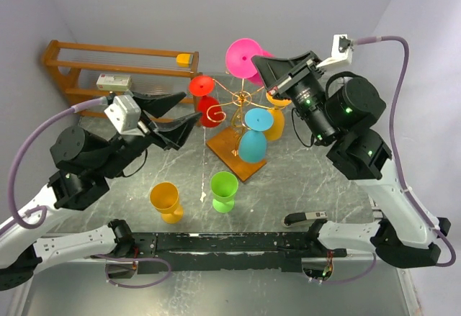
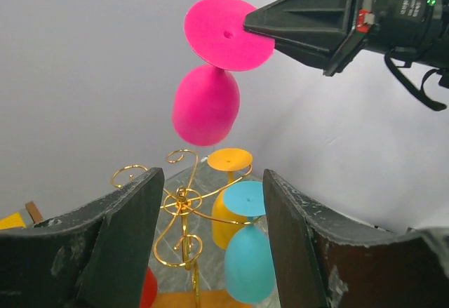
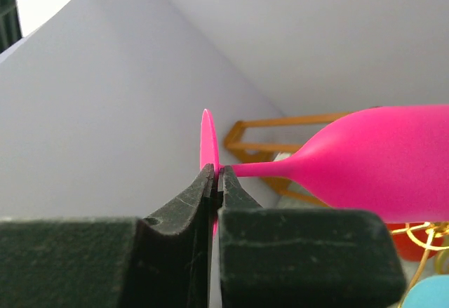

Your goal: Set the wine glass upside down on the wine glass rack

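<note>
Looking from the top, the right gripper [image 1: 265, 70] pinched the pink wine glass [image 1: 243, 57] by its foot just above the wine glass rack [image 1: 232, 107], nearer than the open, empty left gripper [image 1: 189, 111] beside the rack, over the grey table [image 1: 310, 186]. From the left wrist, the glass hung bowl-down and tilted over the rack's curls. From the right wrist, its stem ran sideways from the shut fingers [image 3: 182, 210].

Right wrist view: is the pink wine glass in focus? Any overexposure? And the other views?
Right wrist view: the matte pink wine glass is sharp, the brown wooden shelf unit behind it slightly soft, the top left corner washed out white. Left wrist view: the glass sharp, without glare. Top external view: even light, faint shadows on the grey marbled table.
</note>
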Robot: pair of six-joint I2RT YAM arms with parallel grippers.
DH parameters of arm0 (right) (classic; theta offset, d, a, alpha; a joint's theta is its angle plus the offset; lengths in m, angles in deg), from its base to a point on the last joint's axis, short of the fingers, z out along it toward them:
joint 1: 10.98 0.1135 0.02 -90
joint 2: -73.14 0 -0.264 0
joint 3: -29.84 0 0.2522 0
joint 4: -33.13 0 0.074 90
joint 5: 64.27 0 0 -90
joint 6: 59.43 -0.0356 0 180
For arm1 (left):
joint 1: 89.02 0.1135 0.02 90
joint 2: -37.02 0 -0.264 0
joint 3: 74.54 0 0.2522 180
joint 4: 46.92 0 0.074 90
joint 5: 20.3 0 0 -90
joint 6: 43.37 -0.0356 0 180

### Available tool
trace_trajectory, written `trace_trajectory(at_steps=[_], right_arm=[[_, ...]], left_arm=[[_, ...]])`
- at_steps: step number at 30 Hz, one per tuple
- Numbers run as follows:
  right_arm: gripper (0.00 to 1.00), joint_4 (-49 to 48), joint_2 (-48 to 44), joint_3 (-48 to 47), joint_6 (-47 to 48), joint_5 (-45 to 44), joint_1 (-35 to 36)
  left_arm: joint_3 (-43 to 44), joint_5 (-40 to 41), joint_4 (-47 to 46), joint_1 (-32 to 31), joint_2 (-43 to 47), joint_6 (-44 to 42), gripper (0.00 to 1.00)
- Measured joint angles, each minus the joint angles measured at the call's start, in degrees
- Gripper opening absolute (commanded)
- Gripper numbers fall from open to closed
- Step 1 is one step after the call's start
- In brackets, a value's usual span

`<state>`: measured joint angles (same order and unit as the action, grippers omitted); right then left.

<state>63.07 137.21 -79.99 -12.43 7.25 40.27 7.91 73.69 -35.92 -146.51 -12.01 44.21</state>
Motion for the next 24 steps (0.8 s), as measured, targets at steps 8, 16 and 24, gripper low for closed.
trace_trajectory(at_steps=[8,16,24], right_arm=[[0.0,-2.2,3.0,1.8,7.4,-9.8,0.0],[0.0,-11.5,3.3,12.0,19.9,-17.9,-0.3],[0.0,-14.5,9.3,6.2,25.9,-11.2,-11.2]], left_arm=[[0.1,4.2,5.3,0.0,1.0,7.8,0.68],[-1.1,6.6,9.1,0.0,1.4,19.0,0.66],[-1.6,5.9,10.2,0.0,3.0,27.3,0.66]])
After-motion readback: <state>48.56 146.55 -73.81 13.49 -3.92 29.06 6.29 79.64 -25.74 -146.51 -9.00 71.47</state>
